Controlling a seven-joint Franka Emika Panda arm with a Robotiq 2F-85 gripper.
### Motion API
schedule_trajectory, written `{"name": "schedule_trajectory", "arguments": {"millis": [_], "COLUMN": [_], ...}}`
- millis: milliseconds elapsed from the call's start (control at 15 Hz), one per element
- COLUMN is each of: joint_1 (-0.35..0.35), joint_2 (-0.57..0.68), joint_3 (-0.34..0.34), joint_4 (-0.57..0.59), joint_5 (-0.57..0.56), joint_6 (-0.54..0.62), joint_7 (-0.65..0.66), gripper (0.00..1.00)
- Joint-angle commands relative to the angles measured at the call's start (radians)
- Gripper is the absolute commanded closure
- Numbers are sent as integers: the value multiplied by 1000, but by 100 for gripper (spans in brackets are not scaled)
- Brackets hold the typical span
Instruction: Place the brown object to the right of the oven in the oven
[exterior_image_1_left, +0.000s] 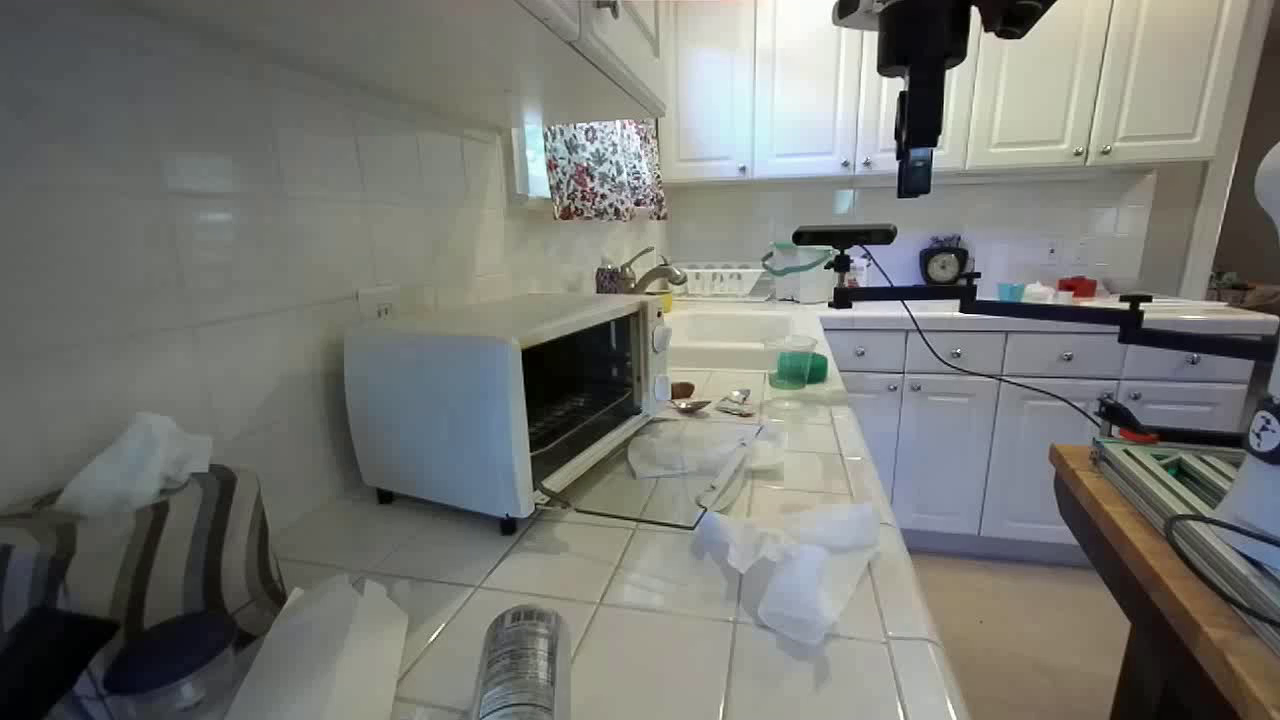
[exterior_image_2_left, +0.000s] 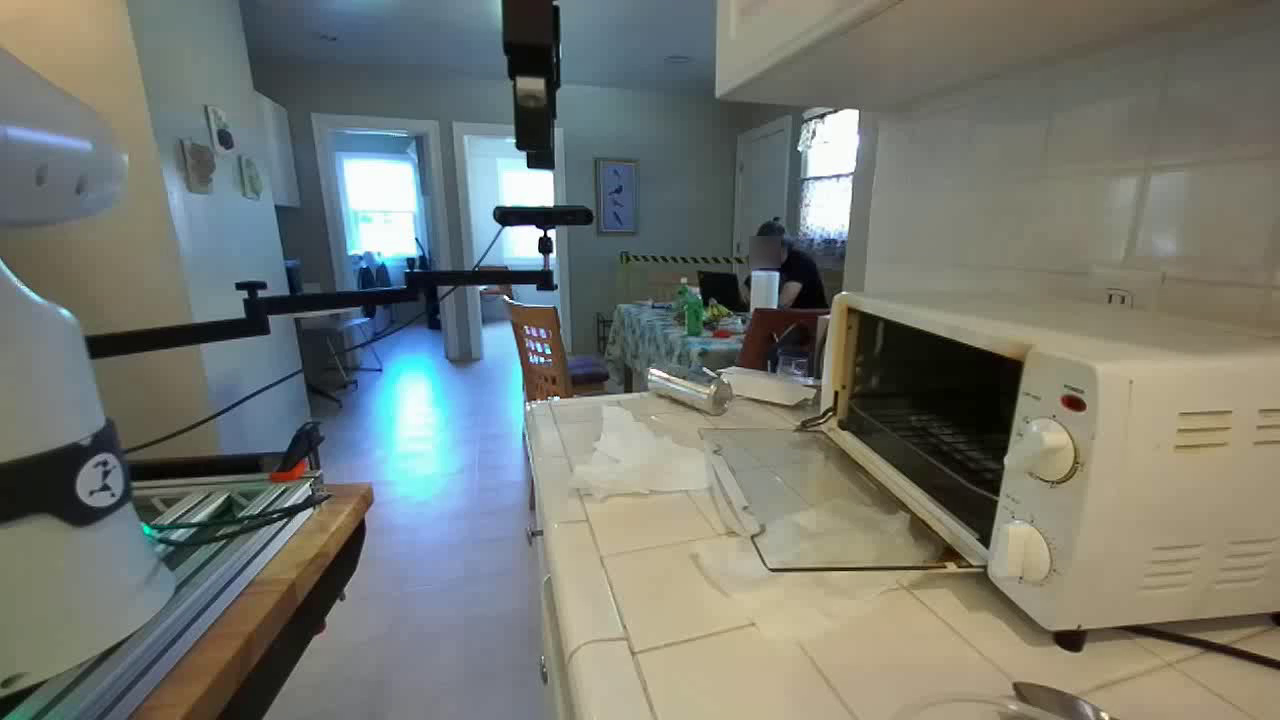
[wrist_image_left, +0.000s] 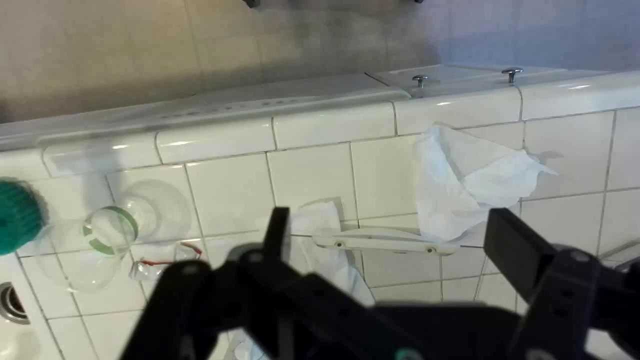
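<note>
Plainly, the pincer (wrist_image_left: 388, 227) is hanging high over the worktop (wrist_image_left: 310, 175), its fingers (wrist_image_left: 515, 250) standing wide apart and gripping nothing — the gap between them is showing only tiles, paper and glass, all well below. As for the brown lump (exterior_image_1_left: 682, 390), it is lying on the worktop between the oven (exterior_image_1_left: 430, 410) and the sink's (exterior_image_1_left: 725, 350) near edge, far below the pincer and well apart from it; the oven's end is partly hiding it. A shiny spoon (exterior_image_1_left: 690, 406) is lying just beside it — whether the two are touching, I am not managing to tell.

The oven is standing as a white, round-edged box, its dark inside holding a wire rack (exterior_image_2_left: 930, 430). Its clear glass door (exterior_image_2_left: 830, 500) is lying lowered over the worktop, a slim white handle (wrist_image_left: 385, 244) running along the outer edge. Thin, crumpled paper (wrist_image_left: 460, 185) is lying near the worktop's front edge, whose rounded white tiles are gleaming. Nearer the sink, a clear cup (exterior_image_1_left: 790, 362) is standing.
</note>
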Motion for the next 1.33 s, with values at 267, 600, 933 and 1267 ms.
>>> {"name": "schedule_trajectory", "arguments": {"millis": [267,600,933,1267], "joint_1": [-9,-9,-9,-43], "joint_2": [0,0,0,13], "joint_3": [8,8,8,13], "joint_4": [2,2,2,-5], "joint_5": [5,5,5,-9], "joint_6": [-2,-2,-2,30], "joint_7": [-4,-4,-4,67], "gripper": [0,0,0,0]}}
